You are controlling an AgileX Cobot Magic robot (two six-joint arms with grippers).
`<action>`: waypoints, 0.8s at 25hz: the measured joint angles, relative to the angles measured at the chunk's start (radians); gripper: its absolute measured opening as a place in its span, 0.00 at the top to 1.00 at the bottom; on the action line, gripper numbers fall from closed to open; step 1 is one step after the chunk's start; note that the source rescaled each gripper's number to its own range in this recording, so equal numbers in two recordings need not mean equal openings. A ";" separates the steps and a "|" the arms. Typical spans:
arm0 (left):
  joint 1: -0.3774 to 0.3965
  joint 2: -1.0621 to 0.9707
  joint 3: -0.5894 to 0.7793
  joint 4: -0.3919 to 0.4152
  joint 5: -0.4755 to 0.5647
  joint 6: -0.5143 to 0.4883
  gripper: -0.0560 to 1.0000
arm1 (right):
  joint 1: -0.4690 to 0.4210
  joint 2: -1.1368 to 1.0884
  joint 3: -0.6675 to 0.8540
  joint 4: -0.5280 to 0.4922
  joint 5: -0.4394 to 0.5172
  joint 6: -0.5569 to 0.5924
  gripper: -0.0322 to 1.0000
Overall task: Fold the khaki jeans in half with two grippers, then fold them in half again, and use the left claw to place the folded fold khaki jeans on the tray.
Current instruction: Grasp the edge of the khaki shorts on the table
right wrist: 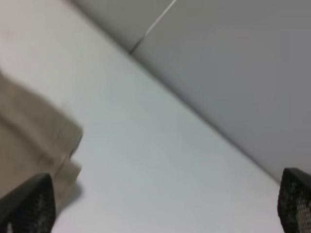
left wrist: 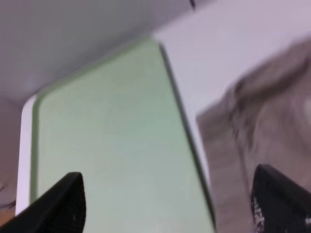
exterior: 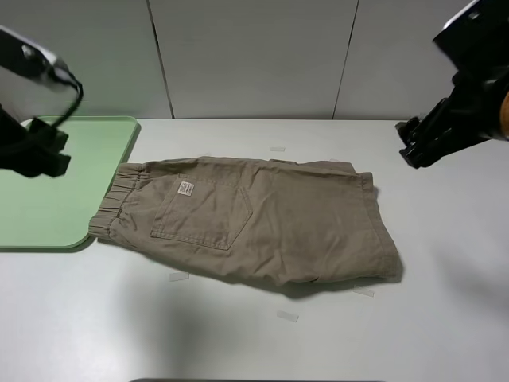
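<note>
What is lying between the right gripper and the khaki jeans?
Only bare table separates the right gripper from the khaki jeans, in the exterior high view.

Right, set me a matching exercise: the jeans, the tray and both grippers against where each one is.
1 khaki cotton jeans
2 pale mint-green rectangular plastic tray
3 black left gripper
4 black right gripper

A raised over the tray
B folded in half in the middle of the table
C at the table's left side
D raised over the table's far right

Pairs: 1-B, 2-C, 3-A, 4-D
</note>
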 joint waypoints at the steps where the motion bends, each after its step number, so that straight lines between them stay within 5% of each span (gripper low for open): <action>1: 0.000 -0.017 -0.032 -0.005 0.000 0.000 0.28 | 0.000 -0.037 0.000 0.007 -0.004 0.000 0.00; 11: -0.001 -0.223 -0.271 -0.071 -0.017 0.074 0.12 | 0.000 -0.319 0.000 0.146 -0.012 -0.051 0.00; 15: -0.001 -0.301 -0.339 -0.244 -0.011 0.324 0.11 | 0.000 -0.394 -0.006 0.254 -0.013 -0.148 0.00; 20: -0.001 -0.368 -0.403 -0.593 0.054 0.767 0.11 | 0.000 -0.432 -0.081 0.432 0.000 -0.288 0.00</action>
